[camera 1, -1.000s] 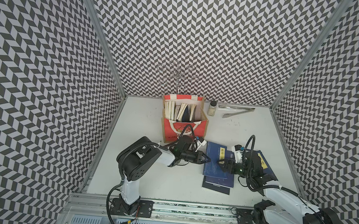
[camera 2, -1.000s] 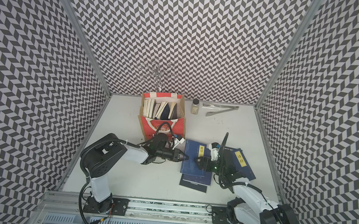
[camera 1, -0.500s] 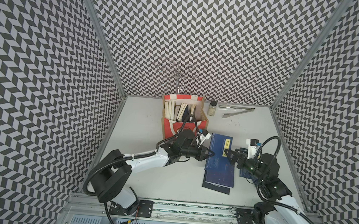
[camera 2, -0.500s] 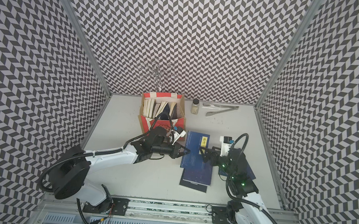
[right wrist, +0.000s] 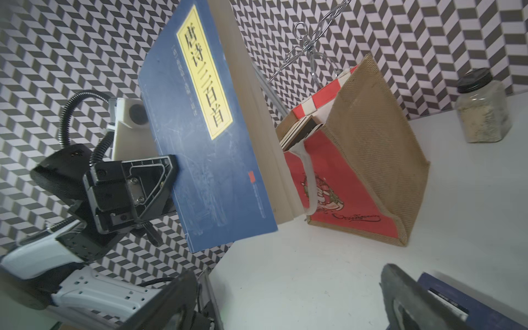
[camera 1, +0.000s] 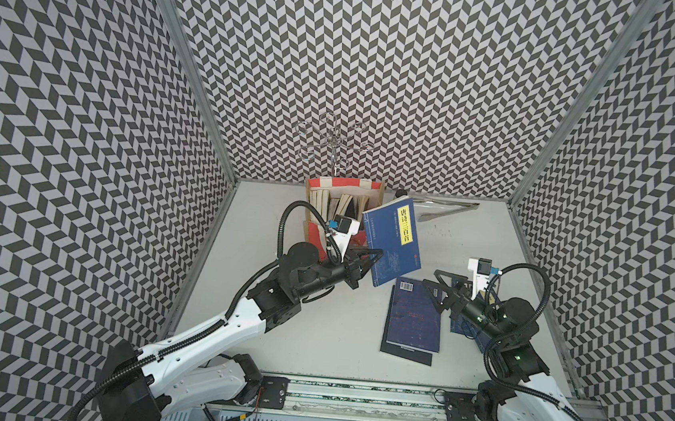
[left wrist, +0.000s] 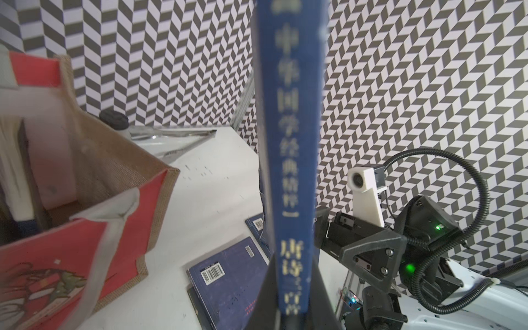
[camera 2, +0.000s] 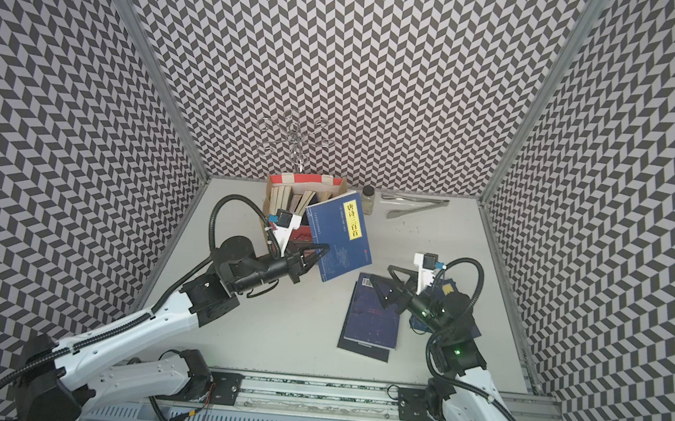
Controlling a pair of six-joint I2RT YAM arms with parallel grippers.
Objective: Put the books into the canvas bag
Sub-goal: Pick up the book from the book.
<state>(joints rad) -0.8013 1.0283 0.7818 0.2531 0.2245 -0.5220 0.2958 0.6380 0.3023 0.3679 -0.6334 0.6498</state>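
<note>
We see the left tool (camera 1: 368, 263) clamped on a blue book (camera 1: 393, 241), aloft just beside the canvas bag (camera 1: 344, 184); the right tool (camera 1: 434, 281) gapes empty above books (camera 1: 413, 322) lying on the surface (camera 1: 317, 322).

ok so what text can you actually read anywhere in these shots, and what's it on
"唐诗三百首": yellow label on the cover of the held blue book.
"中华国学经典精粹": that book's spine; blurred, so a best reading.
Small print on the blue cover: too small to read.
Cursive line under the cartoon on the red bag: too unclear to read.
Barcodes on the dark books lying flat: digits too small.
</note>
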